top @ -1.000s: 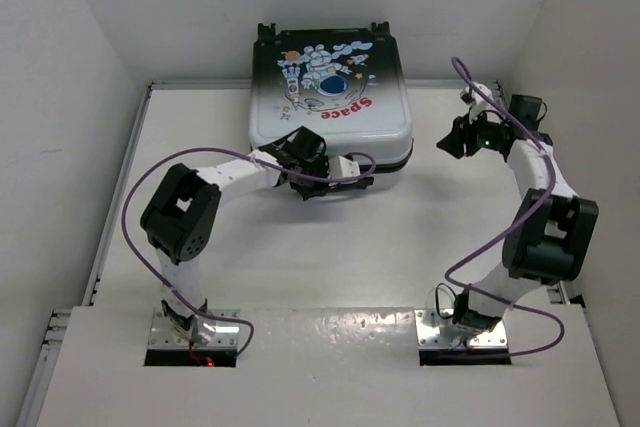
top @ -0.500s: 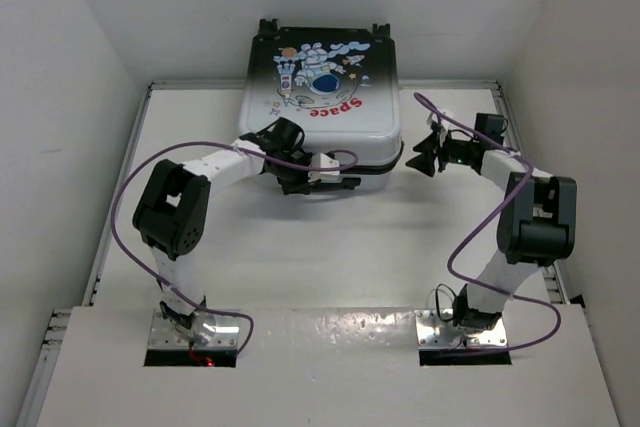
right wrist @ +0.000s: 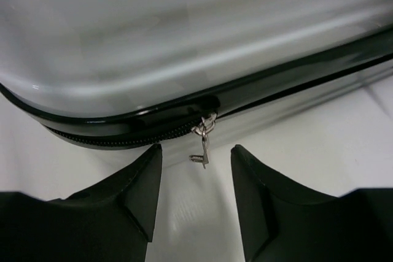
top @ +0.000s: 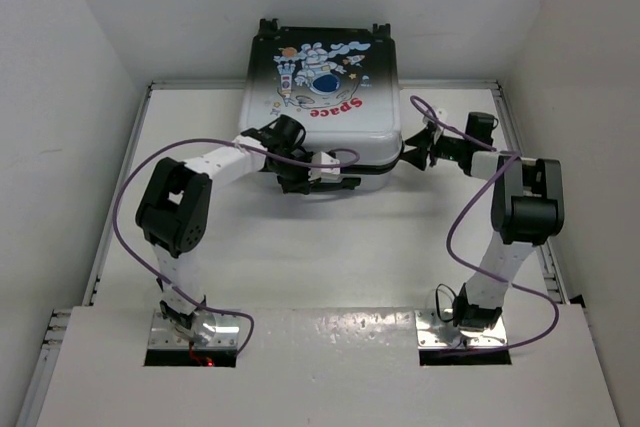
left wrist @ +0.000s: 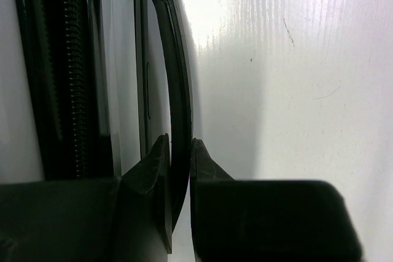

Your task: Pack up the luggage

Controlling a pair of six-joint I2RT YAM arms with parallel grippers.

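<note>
The luggage (top: 322, 87) lies flat and closed at the back middle of the table, astronaut and red "Space" lettering facing up. My left gripper (top: 345, 181) is at its front edge. In the left wrist view it (left wrist: 178, 151) is shut on the luggage's thin black handle (left wrist: 178, 78), beside the zipper seam (left wrist: 67, 72). My right gripper (top: 410, 152) is at the luggage's right front corner. In the right wrist view it (right wrist: 196, 157) is open, its fingers on either side of the silver zipper pull (right wrist: 201, 146) that hangs from the shell's edge (right wrist: 184, 41), not touching it.
The white table (top: 300, 247) is boxed in by white walls on the left, back and right. Purple cables loop off both arms (top: 130, 217). The luggage's black wheels (top: 268, 25) sit against the back wall.
My right arm has swung left from the right wall to the luggage's right front corner. The luggage and my left gripper have shifted slightly left and back.
</note>
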